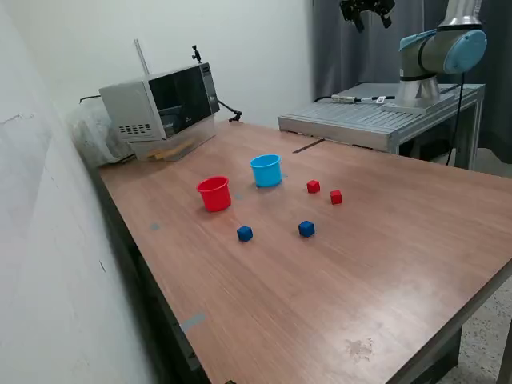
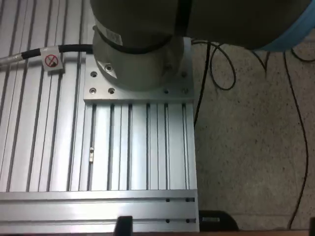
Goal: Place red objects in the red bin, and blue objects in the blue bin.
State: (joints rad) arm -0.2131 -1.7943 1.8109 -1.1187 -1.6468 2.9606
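Fingers of the gripper (image 1: 366, 11) hang high above the table (image 1: 384, 272), holding nothing; I cannot tell how far they are spread. Beside the red cup (image 1: 214, 194) stands the blue cup (image 1: 266, 170); beyond it lie two red cubes (image 1: 314, 186) (image 1: 336, 197), and farther from me two blue cubes (image 1: 245, 233) (image 1: 306, 229).

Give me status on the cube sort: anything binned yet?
Nothing binned. Both red cubes and both blue cubes sit loose on the table. Nothing in hand: the end effector is high above the arm's base, far from them, holding nothing visible. Left: all four cubes, reds to the red cup, blues to the light blue cup.
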